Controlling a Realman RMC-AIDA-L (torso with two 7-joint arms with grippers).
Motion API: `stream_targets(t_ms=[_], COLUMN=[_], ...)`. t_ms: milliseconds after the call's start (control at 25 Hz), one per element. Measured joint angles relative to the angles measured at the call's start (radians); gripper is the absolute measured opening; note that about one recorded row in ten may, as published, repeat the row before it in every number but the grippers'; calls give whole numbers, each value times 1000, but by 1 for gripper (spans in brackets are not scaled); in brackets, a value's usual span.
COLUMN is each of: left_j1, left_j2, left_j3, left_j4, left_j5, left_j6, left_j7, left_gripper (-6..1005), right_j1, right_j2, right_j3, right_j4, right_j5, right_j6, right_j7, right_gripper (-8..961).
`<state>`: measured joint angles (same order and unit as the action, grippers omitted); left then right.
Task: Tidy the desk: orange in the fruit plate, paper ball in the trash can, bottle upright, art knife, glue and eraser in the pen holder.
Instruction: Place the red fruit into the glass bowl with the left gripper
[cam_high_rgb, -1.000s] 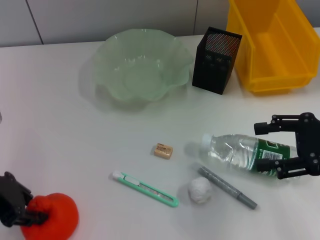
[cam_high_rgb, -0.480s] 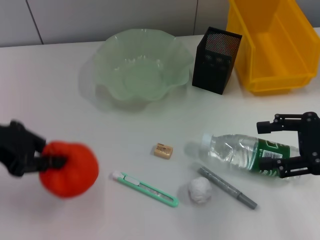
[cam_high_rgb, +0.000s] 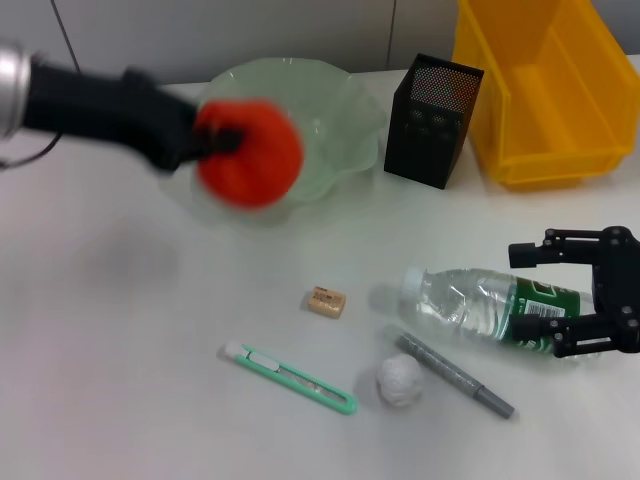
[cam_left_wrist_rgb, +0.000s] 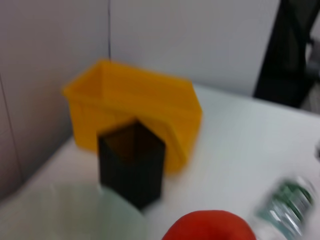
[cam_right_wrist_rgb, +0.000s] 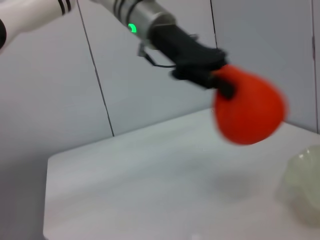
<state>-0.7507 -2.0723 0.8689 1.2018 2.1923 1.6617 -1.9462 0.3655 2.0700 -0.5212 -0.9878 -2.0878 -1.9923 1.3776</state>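
My left gripper (cam_high_rgb: 218, 141) is shut on the orange (cam_high_rgb: 250, 153) and holds it in the air over the near-left rim of the pale green fruit plate (cam_high_rgb: 345, 95). The right wrist view shows that same orange (cam_right_wrist_rgb: 248, 111) hanging from the left gripper (cam_right_wrist_rgb: 220, 82). The bottle (cam_high_rgb: 480, 305) lies on its side, and my right gripper (cam_high_rgb: 583, 297) stands open around its base end. In front lie the eraser (cam_high_rgb: 326, 301), the green art knife (cam_high_rgb: 290, 378), the paper ball (cam_high_rgb: 400, 380) and the grey glue stick (cam_high_rgb: 455, 376). At the back stands the black mesh pen holder (cam_high_rgb: 432, 120).
The yellow bin (cam_high_rgb: 545, 90) serving as trash can stands at the back right, close beside the pen holder. The left wrist view shows the pen holder (cam_left_wrist_rgb: 132, 165) in front of the bin (cam_left_wrist_rgb: 135, 107), with the orange (cam_left_wrist_rgb: 210, 226) at the frame's edge.
My left arm has lifted the orange from the table's front left corner and carried it up and back to above the fruit plate. The right gripper has stayed at the bottle.
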Motion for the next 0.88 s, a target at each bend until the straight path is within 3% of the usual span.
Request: stream_targets(t_ms=[160,200,240,360,400,600,880], left_j1=[-15,-17,-17,-22,-31,-71,-96], left_j2=[0,-1,-1,-2,-3,-7,-7], left_j3=[55,107,107,208,271,371,427], left_j4=[-45,-73,-73,-124,-159,-263,-325], left_j5=[-51,-78,-78,-116,-120,-122,-150], left_j6=[-155,-254,-254,-413,-514,-713,-820], left_j7=[0,0,0,-3,-14,-35,-39], left_gripper=[88,82,76,77,80,98,122], right_j1=[-7,-10,-13,-18,-19,-20,-19], right_j2=[4,4,5,6,6,6,5], right_j3=[1,1,1,1,1,1,1], right_j4=[1,1,2,6,17,35,47], right_j5=[14,16,19,23,29,36,37], right_j6=[-2,-2,-2,-2,-3,-3,-3], right_j7=[0,0,1,3,3,3,0], right_gripper=[752,752,751,749,749,746,742])
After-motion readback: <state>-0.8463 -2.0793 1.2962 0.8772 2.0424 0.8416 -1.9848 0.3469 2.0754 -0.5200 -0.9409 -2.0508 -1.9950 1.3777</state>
